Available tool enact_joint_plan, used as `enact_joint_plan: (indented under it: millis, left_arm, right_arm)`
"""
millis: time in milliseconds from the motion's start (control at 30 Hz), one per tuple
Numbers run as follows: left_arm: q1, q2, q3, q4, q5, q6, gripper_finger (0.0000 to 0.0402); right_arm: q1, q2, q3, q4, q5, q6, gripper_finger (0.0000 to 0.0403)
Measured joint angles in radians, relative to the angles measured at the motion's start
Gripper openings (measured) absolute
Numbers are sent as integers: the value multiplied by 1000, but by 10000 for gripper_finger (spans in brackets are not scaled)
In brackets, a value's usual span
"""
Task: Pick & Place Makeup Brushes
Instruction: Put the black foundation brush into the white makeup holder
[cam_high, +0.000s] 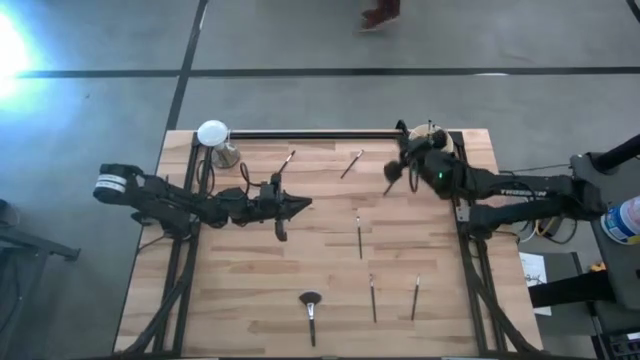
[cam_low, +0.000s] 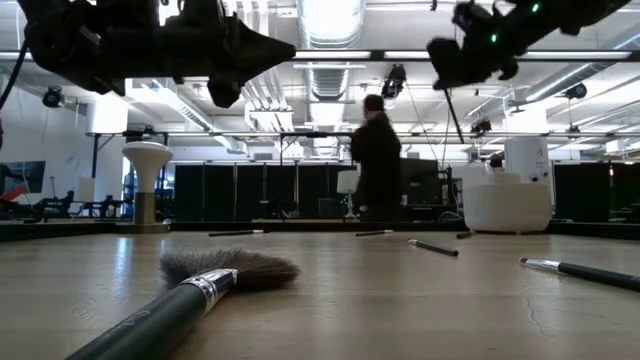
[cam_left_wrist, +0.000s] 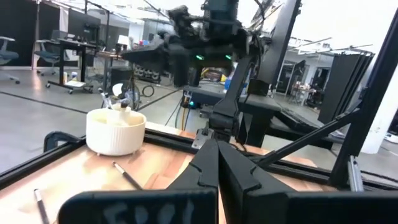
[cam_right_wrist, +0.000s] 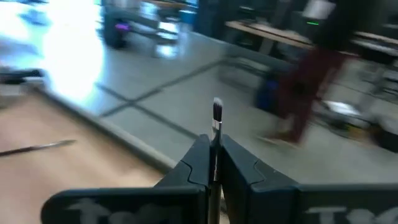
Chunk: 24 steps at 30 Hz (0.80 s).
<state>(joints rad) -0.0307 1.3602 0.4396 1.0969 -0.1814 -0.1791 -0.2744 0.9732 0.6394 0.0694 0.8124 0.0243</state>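
wooden table (cam_high: 250, 300) step: right gripper (cam_right_wrist: 214, 163) clenched on a brush (cam_right_wrist: 217, 115), lifted at the far right, likely next carried to the white cup (cam_left_wrist: 115, 132); left gripper (cam_left_wrist: 217, 163) shut, empty.

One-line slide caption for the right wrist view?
Right gripper shut on a makeup brush, tip up, above the table edge.

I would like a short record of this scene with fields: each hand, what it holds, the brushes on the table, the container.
right hand: shut on a thin brush, raised near the white cup
left hand: shut, holds nothing, above the table's left half
loose brushes: several thin ones lying flat, plus a fluffy brush at the near edge
white cup: far right corner, brushes standing inside
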Motion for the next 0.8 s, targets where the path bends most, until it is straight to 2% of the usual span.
enact_joint_plan:
  millis: [67, 200, 333, 467, 800]
  left_arm:
    - [0, 0, -3, -7, 0, 0, 0]
    - [0, 0, -3, -8, 6, 3, 0]
    - [0, 0, -3, -22, 6, 3, 0]
    - [0, 0, -3, -34, 6, 4, 0]
    - [1, 0, -3, -43, 6, 3, 0]
  right_arm:
    - [-98, -1, -20, 19, -23, -28, 14]
    - [-284, 23, -44, 92, -151, -20, 14]
    - [-401, 83, -61, 155, -219, 5, 14]
    - [-472, 159, -61, 186, -273, 28, 13]
    - [-559, 322, -59, 211, -298, 69, 13]
